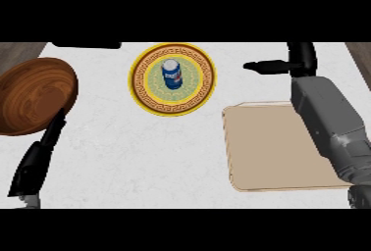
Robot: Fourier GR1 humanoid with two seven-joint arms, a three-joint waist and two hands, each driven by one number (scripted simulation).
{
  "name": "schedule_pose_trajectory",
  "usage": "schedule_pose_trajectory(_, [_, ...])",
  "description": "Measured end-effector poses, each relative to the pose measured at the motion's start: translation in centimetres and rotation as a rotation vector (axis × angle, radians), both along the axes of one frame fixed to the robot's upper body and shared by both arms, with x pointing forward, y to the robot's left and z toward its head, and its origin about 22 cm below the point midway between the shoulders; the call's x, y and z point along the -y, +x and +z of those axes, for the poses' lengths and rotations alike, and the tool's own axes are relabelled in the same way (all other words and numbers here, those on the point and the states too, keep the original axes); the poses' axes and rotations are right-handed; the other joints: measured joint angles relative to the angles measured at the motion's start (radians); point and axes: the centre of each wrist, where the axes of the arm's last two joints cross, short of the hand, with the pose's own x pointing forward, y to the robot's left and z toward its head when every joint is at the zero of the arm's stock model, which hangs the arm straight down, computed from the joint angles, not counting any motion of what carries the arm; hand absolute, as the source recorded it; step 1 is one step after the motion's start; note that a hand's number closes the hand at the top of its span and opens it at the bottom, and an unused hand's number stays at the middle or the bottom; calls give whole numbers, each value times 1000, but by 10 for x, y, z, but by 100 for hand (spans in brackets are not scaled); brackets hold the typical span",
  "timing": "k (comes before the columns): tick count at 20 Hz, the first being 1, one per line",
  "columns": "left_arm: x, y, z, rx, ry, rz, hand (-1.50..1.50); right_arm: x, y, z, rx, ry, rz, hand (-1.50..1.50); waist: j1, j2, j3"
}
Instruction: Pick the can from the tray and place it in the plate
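the can [171, 74] stands upright in the middle of the plate [148, 93], near the counter's far edge, and the tray [268, 147] lies bare. the right hand [290, 61] hangs apart, fingers open. the left hand [39, 157] rests open. placing looks done.

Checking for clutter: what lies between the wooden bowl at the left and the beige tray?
In the head view, the plate holding the can separates the brown wooden bowl from the beige tray.
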Motion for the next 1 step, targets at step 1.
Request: schedule_pose_trajectory(1, [0,-1,-1,2,0,-1,0,8,-2,-4,-3,0,2,-150,-1,-1,0])
